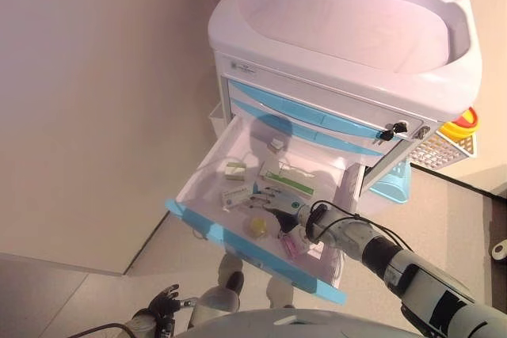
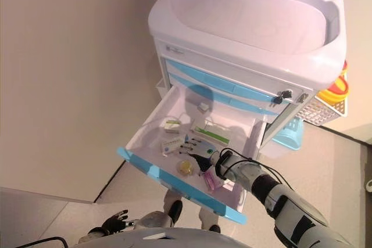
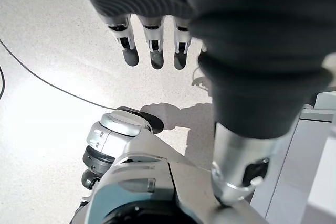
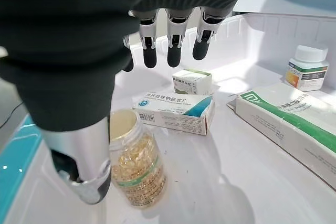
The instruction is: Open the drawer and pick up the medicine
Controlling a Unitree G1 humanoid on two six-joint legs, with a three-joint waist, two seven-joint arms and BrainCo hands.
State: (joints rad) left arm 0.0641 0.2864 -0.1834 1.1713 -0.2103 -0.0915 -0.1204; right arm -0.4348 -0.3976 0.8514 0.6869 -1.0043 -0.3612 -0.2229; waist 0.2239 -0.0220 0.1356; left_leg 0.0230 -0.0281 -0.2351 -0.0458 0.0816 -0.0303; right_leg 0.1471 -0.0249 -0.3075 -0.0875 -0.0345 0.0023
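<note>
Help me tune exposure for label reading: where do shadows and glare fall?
Right wrist view: a soft shadow darkens the drawer floor beside the capsule bottle; glare whitens it behind the small boxes. Left wrist view: a bright glare patch washes out the room floor. Left eye view: the cart top shades the drawer's back.

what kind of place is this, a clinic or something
Probably a clinic or hospital room: a white medical cart with blue-fronted drawers, its open drawer holding medicine boxes and a capsule bottle, the right hand above them.
</note>
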